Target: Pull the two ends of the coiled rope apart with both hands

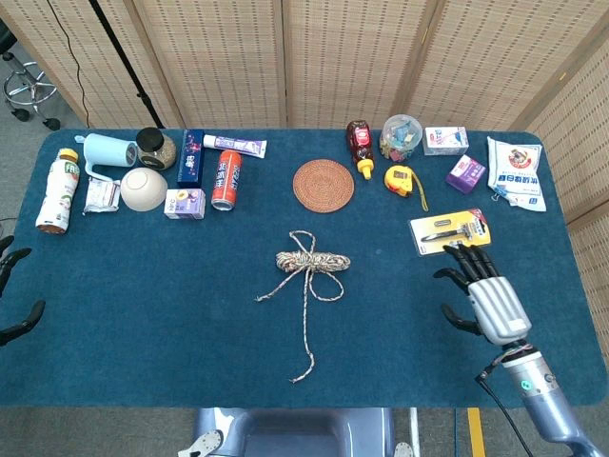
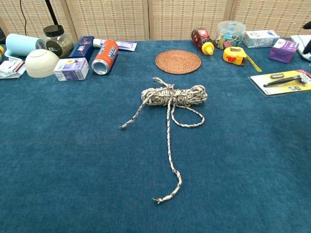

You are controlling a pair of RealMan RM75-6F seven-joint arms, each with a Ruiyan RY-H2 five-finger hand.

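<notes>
While both hands hang empty with fingers spread, the right hand [image 1: 483, 300] should approach right of the coiled rope [image 1: 312, 260], the left hand [image 1: 13, 319] opposite, each taking one loose end.

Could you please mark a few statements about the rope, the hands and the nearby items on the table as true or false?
1. The right hand holds nothing and its fingers are apart. True.
2. The coiled rope is gripped by the left hand. False: the rope lies untouched at mid-table, and the left hand is at the far table edge.
3. The woven coaster lies beyond the rope, apart from it. True.
4. The red can stands upright. False: it lies on its side.
5. Both loose rope ends rest on the blue cloth. True.
</notes>
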